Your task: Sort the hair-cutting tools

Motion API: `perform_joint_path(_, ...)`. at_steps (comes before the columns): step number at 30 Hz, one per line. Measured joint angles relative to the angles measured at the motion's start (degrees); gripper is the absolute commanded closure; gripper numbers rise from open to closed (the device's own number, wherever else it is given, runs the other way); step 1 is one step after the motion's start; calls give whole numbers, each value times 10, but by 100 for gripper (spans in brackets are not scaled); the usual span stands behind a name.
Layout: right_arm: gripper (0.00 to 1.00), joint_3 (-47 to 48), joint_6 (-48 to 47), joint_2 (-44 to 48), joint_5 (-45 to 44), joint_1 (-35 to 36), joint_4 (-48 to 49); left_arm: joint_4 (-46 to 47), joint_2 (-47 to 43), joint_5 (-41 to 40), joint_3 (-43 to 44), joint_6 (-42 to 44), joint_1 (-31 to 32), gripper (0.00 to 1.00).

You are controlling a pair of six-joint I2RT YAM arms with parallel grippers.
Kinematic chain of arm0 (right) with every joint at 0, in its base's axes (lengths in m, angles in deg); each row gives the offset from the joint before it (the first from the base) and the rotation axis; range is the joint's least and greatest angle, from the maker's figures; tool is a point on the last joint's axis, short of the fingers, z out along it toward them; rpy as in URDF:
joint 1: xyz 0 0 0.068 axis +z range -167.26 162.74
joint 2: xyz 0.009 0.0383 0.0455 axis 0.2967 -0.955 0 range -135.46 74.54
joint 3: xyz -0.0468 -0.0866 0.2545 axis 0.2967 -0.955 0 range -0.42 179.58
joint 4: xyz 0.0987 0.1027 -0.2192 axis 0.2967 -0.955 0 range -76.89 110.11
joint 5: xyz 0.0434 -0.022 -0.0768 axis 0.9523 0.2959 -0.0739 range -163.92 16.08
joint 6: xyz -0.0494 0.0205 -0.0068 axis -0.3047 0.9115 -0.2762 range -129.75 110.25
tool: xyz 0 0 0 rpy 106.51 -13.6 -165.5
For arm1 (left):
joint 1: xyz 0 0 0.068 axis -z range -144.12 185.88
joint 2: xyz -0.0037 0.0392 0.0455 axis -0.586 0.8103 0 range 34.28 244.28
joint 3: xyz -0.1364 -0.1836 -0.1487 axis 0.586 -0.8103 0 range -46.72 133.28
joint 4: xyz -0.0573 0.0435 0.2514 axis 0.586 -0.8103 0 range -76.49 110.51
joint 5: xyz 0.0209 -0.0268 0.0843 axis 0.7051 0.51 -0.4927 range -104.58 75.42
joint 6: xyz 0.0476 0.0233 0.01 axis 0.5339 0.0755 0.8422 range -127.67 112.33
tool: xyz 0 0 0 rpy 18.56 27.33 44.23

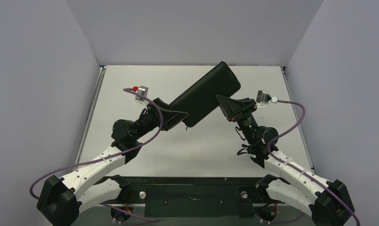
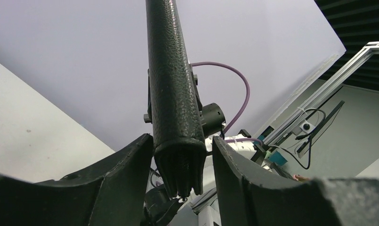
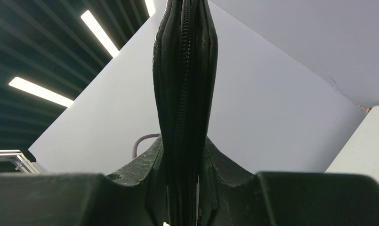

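I see the black zip case [image 1: 206, 94] held up in the air between my two arms, clear of the table [image 1: 187, 150] and slanting from low on the left to high on the right.

The right gripper [image 1: 223, 101] is clamped on the case. In its wrist view both fingers press the sides and the zip line runs straight up from between them.

The left gripper [image 1: 181, 117] brackets the lower end of the case. In its wrist view that end sits between the fingers [image 2: 131, 165], against one and with a thin gap to the other. I cannot tell whether they are gripping.

The scissors and the comb appear in no view, neither between any fingers nor on the table below them. They may be inside the case, but the pictures do not show that.

My judgement is that the sorting has barely begun. The case looks zipped shut and no tool is out or set down. Left to do are opening the case, taking out each tool and placing it.
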Motion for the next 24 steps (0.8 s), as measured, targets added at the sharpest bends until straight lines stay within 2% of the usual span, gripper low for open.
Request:
perform_joint_path(2, 100, 0, -1, 0, 0, 1, -3, -3, -1, 0, 0, 2, 0, 53)
perform_joint_path(4, 100, 0, -2, 0, 0, 3, -5, -7, -3, 0, 0, 4, 0, 61)
perform_joint_path(11, 100, 0, -7, 0, 0, 4, -7, -20, -6, -4, 0, 9, 0, 100)
perform_joint_path(13, 99, 0, -11, 0, 1, 4, -8, -23, -6, -5, 0, 9, 0, 100)
perform_joint_path(14, 86, 0, -14, 0, 1, 4, -9, -23, -6, -5, 0, 9, 0, 100)
perform_joint_path(15, 79, 1, -15, 0, 1, 4, -11, -24, -6, -5, 0, 9, 0, 100)
perform_joint_path(16, 65, 3, -18, 1, 2, 4, -17, -25, -6, -6, 0, 9, -1, 100)
perform_joint_path(18, 50, 13, -27, 5, 5, 3, -40, -29, -9, -11, 0, 9, -1, 100)
perform_joint_path(20, 43, 37, -54, 16, 12, 3, -99, -46, -20, -20, 0, 15, 0, 100)
perform_joint_path(24, 38, 96, -125, 51, 21, 7, -248, -93, -55, -49, 0, 38, 3, 100)
